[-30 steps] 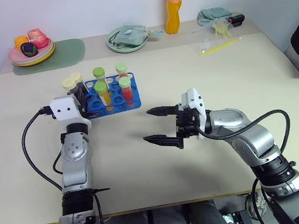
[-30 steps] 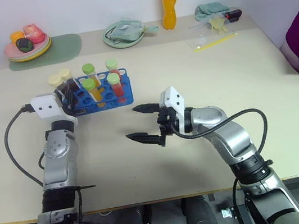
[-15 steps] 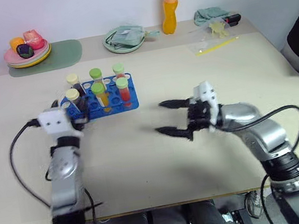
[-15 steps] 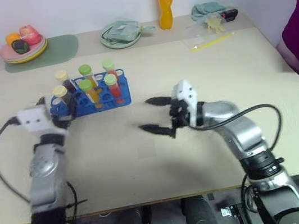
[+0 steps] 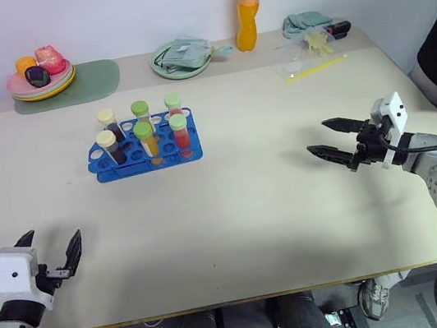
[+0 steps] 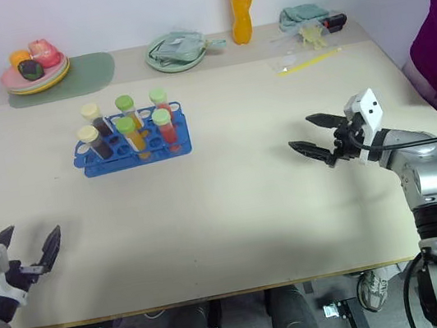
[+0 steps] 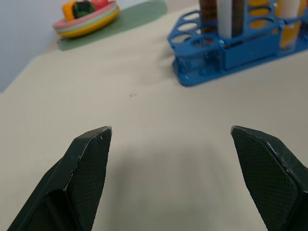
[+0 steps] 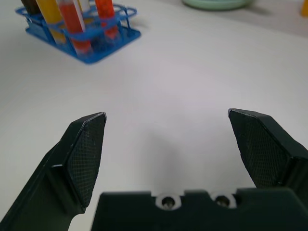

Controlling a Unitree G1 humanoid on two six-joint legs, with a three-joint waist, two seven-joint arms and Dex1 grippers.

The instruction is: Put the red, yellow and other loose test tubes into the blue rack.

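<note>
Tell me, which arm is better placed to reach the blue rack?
Probably left. The blue rack stands on the left half of the table, and the open left gripper faces it; the open right gripper is farther away.

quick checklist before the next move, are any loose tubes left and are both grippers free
1. Left gripper open and holding nothing: ok.
2. Right gripper open and holding nothing: ok.
3. Bright blue plastic tube rack flat on the beige table, not tipped: ok.
4. Six capped test tubes standing upright in the rack: ok.
5. No loose tube on the bare table around the rack: ok.
6. Loose tubes among the clutter at the table's far edge, near the yellow stick: cannot tell.
</note>
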